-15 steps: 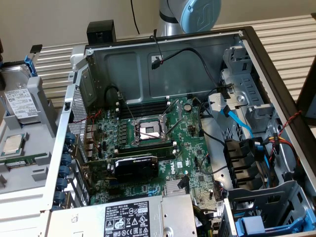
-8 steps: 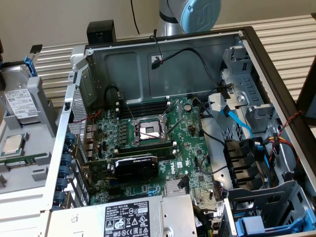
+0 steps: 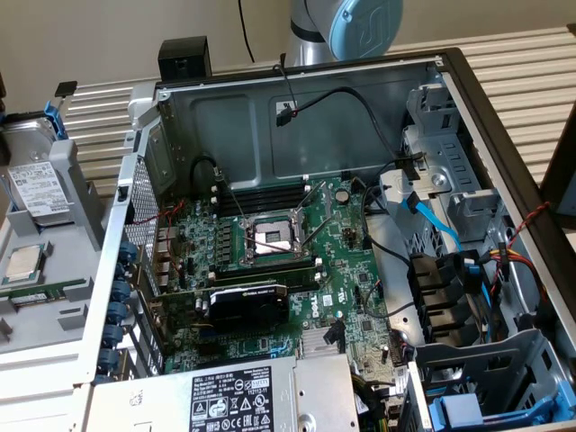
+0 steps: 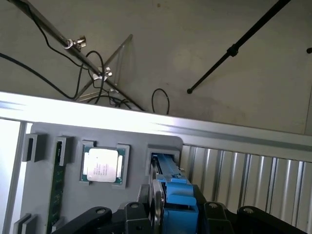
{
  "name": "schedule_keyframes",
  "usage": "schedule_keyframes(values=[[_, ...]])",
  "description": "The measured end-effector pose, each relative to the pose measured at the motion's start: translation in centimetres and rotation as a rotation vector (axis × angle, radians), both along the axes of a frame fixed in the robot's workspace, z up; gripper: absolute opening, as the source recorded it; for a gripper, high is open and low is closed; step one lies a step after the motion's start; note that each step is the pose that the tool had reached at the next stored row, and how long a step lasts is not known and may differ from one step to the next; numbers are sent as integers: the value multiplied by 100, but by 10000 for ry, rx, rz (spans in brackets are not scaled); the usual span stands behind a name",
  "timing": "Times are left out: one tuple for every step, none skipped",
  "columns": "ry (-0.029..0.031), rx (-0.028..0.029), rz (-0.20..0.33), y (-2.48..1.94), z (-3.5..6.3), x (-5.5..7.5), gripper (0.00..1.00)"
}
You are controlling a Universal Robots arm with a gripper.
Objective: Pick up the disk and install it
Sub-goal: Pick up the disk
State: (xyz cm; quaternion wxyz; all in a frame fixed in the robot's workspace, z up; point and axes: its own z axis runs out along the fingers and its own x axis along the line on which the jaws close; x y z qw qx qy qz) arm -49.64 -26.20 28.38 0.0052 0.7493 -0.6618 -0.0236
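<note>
The disk, silver with a white label and a blue carrier, stands on edge in a slot of the grey parts tray at the exterior view's left. In the wrist view I look along the disk's blue upper edge, which runs from its tray slot toward me. My gripper is at the disk, with the edge between my black fingers. The jaws are closed on the disk and hold it. The arm rises out of frame behind the computer case.
The open computer case holds a motherboard, a black graphics card, loose cables, and drive bays with a blue carrier at the exterior view's lower right. A processor chip and a memory stick lie in the grey tray.
</note>
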Motion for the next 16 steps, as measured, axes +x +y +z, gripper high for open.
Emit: schedule_keyframes(values=[[0,0,-63,0,0,0,44],[-1,0,-132,0,-1,1,44],[-1,0,-207,0,-1,1,44],[0,0,-281,0,0,0,44],[2,-1,-344,0,0,0,44],[1,0,-396,0,0,0,44],[0,0,-442,0,-1,0,44],[0,0,-483,0,-1,0,44],[0,0,-515,0,-1,0,44],[1,0,-538,0,-1,0,44],[0,0,-563,0,-2,0,44],[0,0,-596,0,-2,0,44],[0,0,-626,0,-3,0,44],[0,0,-641,0,-2,0,44],[0,0,-641,0,-3,0,44],[0,0,-641,0,-3,1,44]])
